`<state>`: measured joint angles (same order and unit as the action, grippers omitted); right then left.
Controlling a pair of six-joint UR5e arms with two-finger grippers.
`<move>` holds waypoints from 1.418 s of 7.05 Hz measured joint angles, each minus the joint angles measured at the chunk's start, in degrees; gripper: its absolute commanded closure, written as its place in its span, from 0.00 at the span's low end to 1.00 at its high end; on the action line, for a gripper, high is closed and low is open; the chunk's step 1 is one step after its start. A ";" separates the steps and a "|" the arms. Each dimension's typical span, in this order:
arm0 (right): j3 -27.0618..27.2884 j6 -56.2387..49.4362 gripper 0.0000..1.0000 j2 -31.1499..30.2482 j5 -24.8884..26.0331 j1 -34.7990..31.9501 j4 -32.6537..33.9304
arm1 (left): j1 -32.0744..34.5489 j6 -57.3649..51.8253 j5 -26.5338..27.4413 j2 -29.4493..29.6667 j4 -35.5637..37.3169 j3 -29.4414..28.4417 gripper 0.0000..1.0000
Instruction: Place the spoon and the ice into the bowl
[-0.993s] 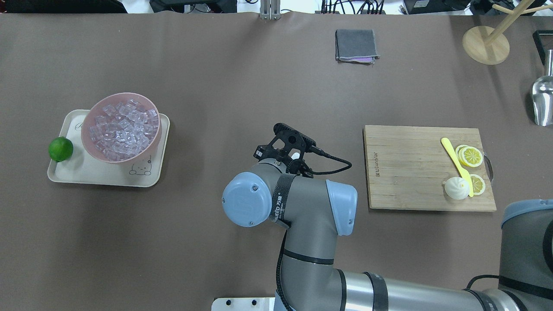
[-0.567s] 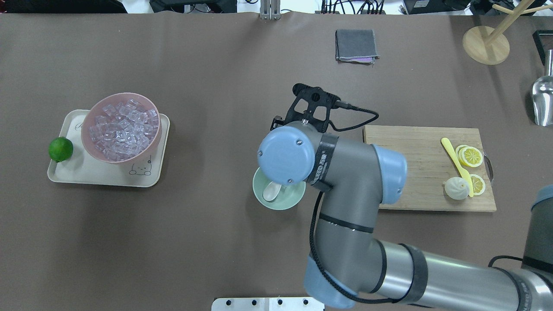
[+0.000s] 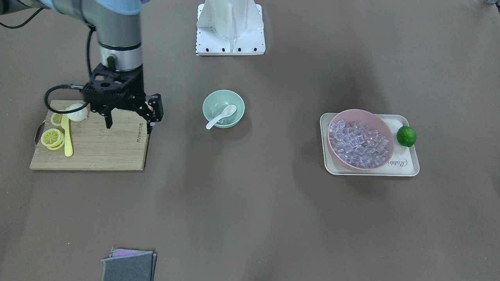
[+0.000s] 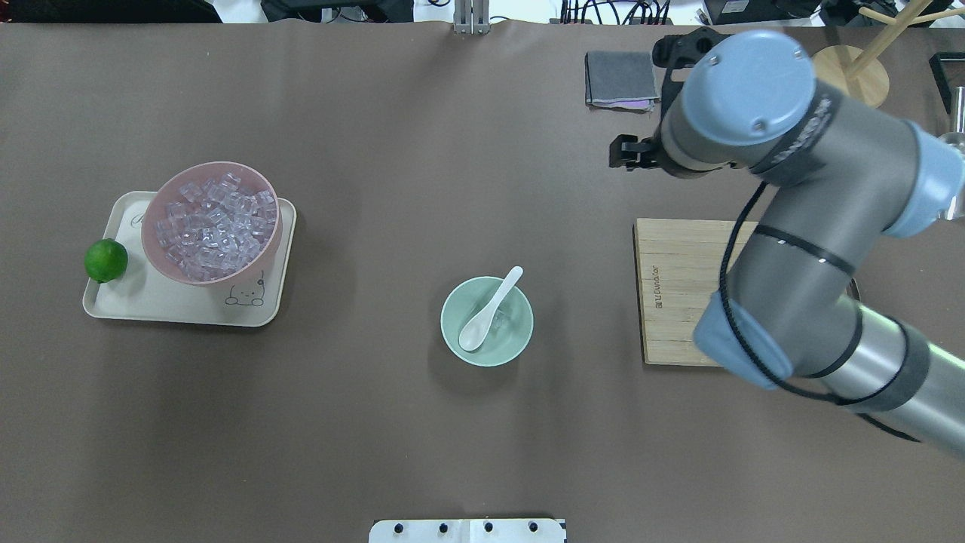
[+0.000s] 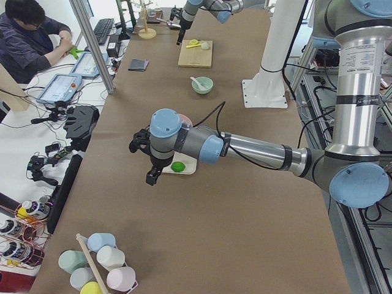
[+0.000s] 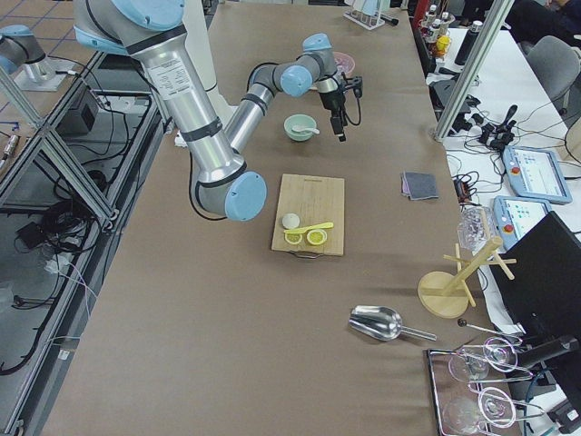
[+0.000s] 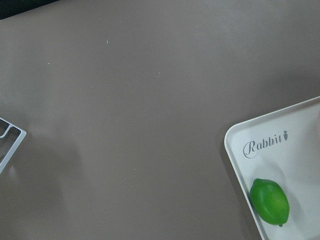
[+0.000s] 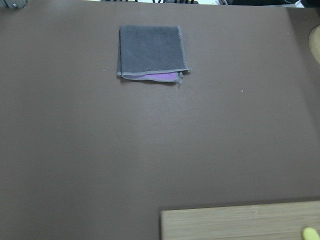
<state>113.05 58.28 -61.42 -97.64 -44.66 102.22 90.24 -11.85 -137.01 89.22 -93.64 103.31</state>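
Note:
The mint-green bowl [image 4: 520, 343] stands mid-table, also in the front-facing view [image 3: 209, 102]. The white spoon [image 4: 490, 309] lies in it, scoop down and handle over the rim toward the far right [image 3: 221, 116]. A clear ice cube [image 4: 500, 323] seems to lie beside the scoop. My right gripper [image 3: 129, 124] is open and empty, raised over the left edge of the cutting board, well to the right of the bowl. My left gripper [image 5: 150, 176] shows only in the exterior left view, hovering near the tray; I cannot tell if it is open.
A pink bowl [image 4: 212, 222] full of ice cubes sits on a cream tray [image 4: 151, 305] with a lime [image 4: 105, 260] at the left. The cutting board [image 3: 97, 150] holds lemon slices, a yellow knife [image 3: 68, 136] and a white bun [image 3: 77, 112]. A grey cloth [image 4: 620, 78] lies at the far side.
My right arm has swung from above the bowl away to the right and far side. The bowl with the spoon in it is now uncovered.

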 measured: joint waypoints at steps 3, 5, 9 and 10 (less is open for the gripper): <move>0.88 -34.23 0.00 -12.25 -20.77 -18.96 -2.47 | 5.96 -11.31 0.27 -6.52 6.09 0.26 0.02; -0.08 -53.42 0.00 -20.12 -28.52 -30.21 -2.39 | 6.88 -11.17 6.03 -8.12 0.96 -2.58 0.02; -4.41 -69.48 0.00 -34.71 -31.24 -41.40 -4.99 | 6.45 1.09 5.98 -7.30 1.11 -3.20 0.02; -5.59 -70.84 0.00 -36.61 -31.41 -42.37 -5.12 | 6.39 1.51 5.90 -7.64 1.15 -3.39 0.02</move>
<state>107.45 -12.55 -98.02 -129.05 -87.02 97.09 96.63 -10.34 -131.11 81.58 -92.49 99.92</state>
